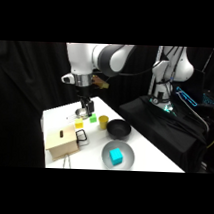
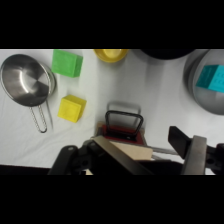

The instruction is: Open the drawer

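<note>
One drawer (image 1: pixel 64 140), one steel saucepan (image 2: pixel 27 81), one black bowl (image 1: pixel 118 129), one grey plate (image 1: pixel 107 156) with one cyan cube (image 1: pixel 116 156), green block (image 2: pixel 67 63), yellow block (image 2: pixel 72 108), yellow cup (image 1: pixel 103 121).

Gripper (image 1: pixel 85 111) spread wide, seemingly holding nothing, poised above table (image 1: pixel 158 159) behind drawer; black loop handle (image 2: pixel 123 121) just ahead between fingers (image 2: pixel 192 152) in wrist view.

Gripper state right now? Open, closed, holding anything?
End effector: open, holding nothing, above the drawer handle.

A white table (image 1: pixel 158 157) stands before black curtains (image 1: pixel 26 77).
</note>
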